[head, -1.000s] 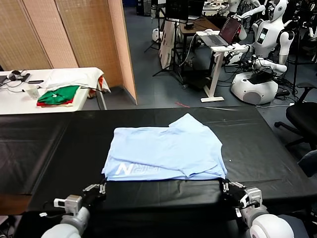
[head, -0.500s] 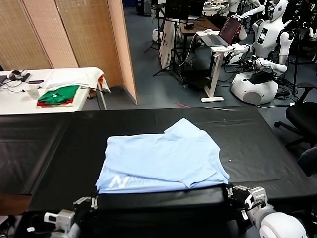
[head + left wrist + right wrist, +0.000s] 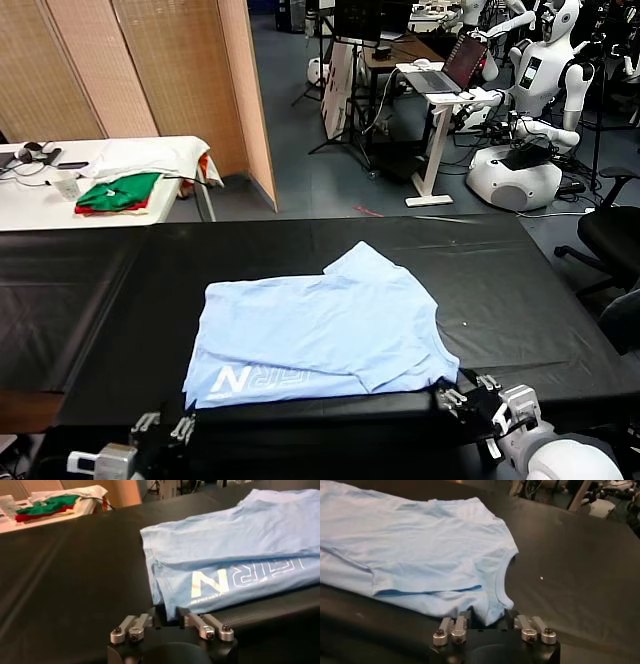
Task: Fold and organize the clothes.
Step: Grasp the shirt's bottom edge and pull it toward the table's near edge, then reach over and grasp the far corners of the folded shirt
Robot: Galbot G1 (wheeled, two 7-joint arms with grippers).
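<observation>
The T-shirt (image 3: 320, 335) is soft, matt pale-blue cloth, lightly creased, with flat white printed lettering (image 3: 240, 581). The bench (image 3: 520, 290) wears a black covering with a faint sheen and shallow wrinkles. Both sets of jaws have bare brushed-metal fingers (image 3: 451, 630) on black housings.

The pale blue T-shirt (image 3: 318, 335) carries large white block lettering near its near-left corner: a clear "N", then outlined letters that cannot be read with certainty. Smaller print beneath is illegible.
</observation>
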